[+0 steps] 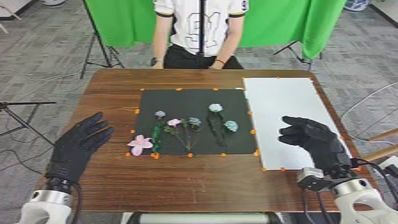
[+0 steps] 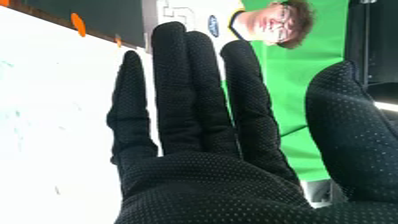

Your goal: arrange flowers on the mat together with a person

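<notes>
Black mat (image 1: 182,102) set with flowers (image 1: 216,107)

The flowers are laid on the mat, most heads pointed away from the robot, probably so that an upright bouquet is suggested. The pink flower (image 1: 139,145) is placed at the mat's near left corner, perhaps as an accent. The mat is edged with orange tabs (image 1: 179,89), presumably against sliding. Right of the mat, above the white sheet (image 1: 280,110), the right hand (image 1: 311,136) is held empty, thumb and fingers apart; left of it, the left hand (image 1: 82,137) is held empty, fingers extended. No writing can be made out on the mat.
</notes>
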Controlling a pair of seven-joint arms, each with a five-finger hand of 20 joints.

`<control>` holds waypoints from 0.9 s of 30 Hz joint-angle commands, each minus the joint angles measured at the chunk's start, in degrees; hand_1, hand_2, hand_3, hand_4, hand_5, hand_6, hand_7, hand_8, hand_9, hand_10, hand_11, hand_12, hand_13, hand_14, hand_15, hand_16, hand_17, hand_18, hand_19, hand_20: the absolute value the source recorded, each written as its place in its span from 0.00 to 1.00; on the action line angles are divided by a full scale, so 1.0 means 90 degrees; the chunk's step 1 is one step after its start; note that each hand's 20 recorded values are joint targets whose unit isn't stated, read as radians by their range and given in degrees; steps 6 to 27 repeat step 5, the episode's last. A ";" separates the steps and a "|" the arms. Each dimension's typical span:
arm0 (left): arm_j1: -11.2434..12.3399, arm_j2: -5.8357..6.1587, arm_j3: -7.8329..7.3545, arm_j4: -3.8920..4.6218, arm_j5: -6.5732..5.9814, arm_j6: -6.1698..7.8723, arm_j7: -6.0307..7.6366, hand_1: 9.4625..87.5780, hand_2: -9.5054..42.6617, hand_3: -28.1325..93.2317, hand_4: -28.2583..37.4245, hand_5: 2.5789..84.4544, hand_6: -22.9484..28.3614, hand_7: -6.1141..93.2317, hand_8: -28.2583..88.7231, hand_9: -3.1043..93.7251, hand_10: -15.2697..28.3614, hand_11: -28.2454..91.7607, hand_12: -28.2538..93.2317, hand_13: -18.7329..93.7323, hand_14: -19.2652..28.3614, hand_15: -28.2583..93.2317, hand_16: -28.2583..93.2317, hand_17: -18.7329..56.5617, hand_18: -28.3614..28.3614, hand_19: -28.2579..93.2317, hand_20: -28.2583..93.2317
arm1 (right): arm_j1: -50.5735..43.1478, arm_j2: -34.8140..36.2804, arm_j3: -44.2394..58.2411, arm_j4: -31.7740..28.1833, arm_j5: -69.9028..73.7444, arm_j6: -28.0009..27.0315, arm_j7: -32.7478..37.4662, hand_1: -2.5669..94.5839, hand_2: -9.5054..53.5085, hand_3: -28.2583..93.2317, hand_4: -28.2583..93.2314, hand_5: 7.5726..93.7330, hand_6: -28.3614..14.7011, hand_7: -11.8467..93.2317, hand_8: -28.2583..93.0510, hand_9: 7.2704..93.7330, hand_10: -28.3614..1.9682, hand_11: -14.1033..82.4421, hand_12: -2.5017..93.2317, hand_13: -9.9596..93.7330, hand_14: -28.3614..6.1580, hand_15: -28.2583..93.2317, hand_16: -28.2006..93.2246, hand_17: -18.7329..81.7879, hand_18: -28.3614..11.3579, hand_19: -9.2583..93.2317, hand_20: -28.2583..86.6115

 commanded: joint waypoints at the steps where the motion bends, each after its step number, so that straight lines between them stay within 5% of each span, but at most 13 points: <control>1: 0.0073 0.0041 0.0041 0.0013 -0.0055 0.0069 0.0040 0.17 0.20 0.83 0.07 0.45 0.52 0.25 0.17 0.40 0.66 0.44 0.37 0.44 0.74 0.47 0.25 0.20 0.93 0.62 0.28 | -0.0011 -0.0005 -0.0014 -0.0005 0.0035 0.0002 -0.0038 0.21 0.26 0.96 0.05 0.53 0.59 0.33 0.13 0.56 0.42 0.40 0.30 0.56 0.45 0.60 0.41 0.34 0.18 0.63 0.52; 27: 0.0173 -0.0013 0.0011 -0.0026 -0.0080 0.0104 0.0047 0.17 0.20 0.83 0.08 0.45 0.52 0.25 0.17 0.40 0.66 0.44 0.37 0.44 0.74 0.47 0.25 0.20 0.93 0.62 0.28 | -0.0044 -0.0066 0.0031 -0.0009 0.0016 -0.0070 0.0006 0.21 0.26 0.96 0.05 0.53 0.59 0.33 0.13 0.56 0.42 0.40 0.30 0.56 0.45 0.60 0.41 0.34 0.18 0.63 0.52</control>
